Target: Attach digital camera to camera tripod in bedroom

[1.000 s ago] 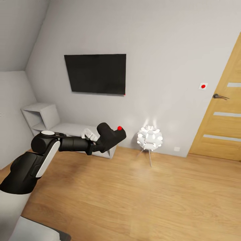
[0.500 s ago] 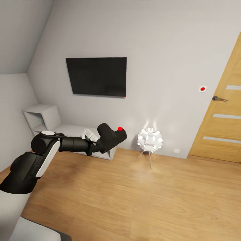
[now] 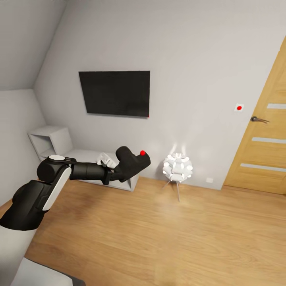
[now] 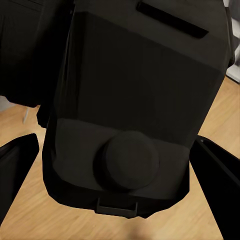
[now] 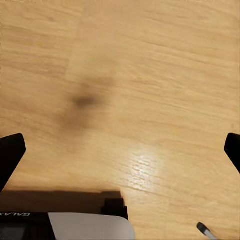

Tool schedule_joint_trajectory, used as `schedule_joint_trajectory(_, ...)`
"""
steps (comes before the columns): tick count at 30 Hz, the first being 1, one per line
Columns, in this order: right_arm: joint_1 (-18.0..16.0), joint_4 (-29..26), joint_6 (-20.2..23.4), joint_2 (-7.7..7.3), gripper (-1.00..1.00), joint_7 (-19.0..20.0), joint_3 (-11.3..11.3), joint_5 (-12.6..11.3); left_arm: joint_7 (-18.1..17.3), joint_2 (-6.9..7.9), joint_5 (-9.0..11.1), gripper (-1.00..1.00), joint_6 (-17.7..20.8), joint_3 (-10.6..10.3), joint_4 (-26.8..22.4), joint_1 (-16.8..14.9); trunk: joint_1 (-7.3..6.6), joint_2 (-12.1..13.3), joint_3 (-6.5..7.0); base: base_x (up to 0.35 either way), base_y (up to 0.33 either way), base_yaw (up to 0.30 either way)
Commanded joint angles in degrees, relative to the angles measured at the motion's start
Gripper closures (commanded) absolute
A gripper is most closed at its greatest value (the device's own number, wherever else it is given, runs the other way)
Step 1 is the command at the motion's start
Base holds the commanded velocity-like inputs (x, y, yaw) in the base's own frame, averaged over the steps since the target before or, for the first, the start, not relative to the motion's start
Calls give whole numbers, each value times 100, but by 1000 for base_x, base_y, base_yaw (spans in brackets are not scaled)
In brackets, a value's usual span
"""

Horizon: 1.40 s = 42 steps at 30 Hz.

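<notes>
- Left gripper [image 3: 119, 171] is clamped on the digital camera [image 3: 132, 162], which I hold up over the wood floor [image 3: 159, 234], its red button on top; my left wrist view has the camera body [image 4: 135, 110] lodged between the two fingers.
- Right gripper [image 5: 120, 150] has its fingers spread wide over bare floor [image 5: 130, 75].
- Beyond the camera I see a wall TV [image 3: 115, 93]; a white ball lamp [image 3: 177, 167] stands to its right, and a wooden door [image 3: 264, 139] at far right.
</notes>
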Motion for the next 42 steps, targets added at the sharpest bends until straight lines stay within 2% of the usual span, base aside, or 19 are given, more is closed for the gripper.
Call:
schedule_joint_trajectory(1,-10,24,-38,-4,-100,11,-50,45,-4,3,17,100,27,-6,-1,-7,-21,35,13,0,0,0)
schedule_joint_trajectory(42,-10,24,-30,-4,-100,2,-50,45,-4,3,17,100,32,-11,-1,-10,-922,1680,790,0,0,0)
